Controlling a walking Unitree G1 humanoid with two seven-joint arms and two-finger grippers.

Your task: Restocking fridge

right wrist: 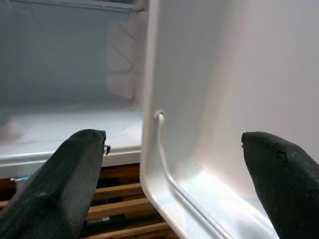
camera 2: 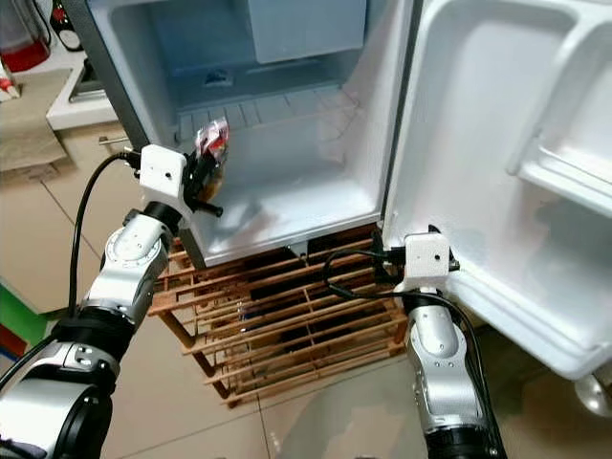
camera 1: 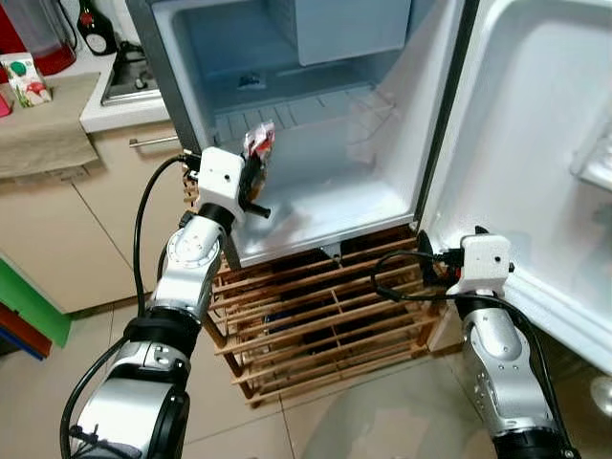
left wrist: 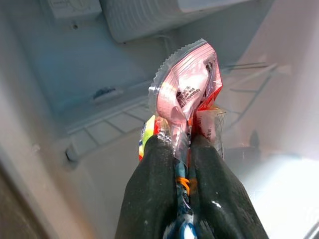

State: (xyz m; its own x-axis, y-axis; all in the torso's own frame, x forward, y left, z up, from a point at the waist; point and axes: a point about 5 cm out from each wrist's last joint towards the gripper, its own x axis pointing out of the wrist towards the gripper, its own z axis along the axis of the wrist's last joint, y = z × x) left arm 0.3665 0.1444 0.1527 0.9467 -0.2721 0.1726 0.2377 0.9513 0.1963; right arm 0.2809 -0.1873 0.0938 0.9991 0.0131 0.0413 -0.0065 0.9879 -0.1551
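A small fridge (camera 1: 316,206) stands open on a wooden rack, its inside bare and white. My left gripper (camera 1: 256,182) is at the fridge's front left edge, shut on a clear red-printed snack bag (camera 1: 259,142) that sticks up above the fingers (left wrist: 159,194). The bag (left wrist: 187,92) is crumpled and pinched near its bottom. My right gripper (right wrist: 172,149) is open, low at the hinge side, with the inner edge of the fridge door (right wrist: 164,164) between its fingers (right wrist: 65,179). The right wrist (camera 1: 478,263) sits beside the door's lower corner.
The open door (camera 1: 535,143) swings out to the right with a shelf (camera 2: 564,182) on it. A wire shelf (camera 1: 287,110) and a freezer box (camera 1: 349,29) sit inside. The slatted wooden rack (camera 1: 325,316) is under the fridge. Beige cabinets and a counter (camera 1: 57,124) stand at left.
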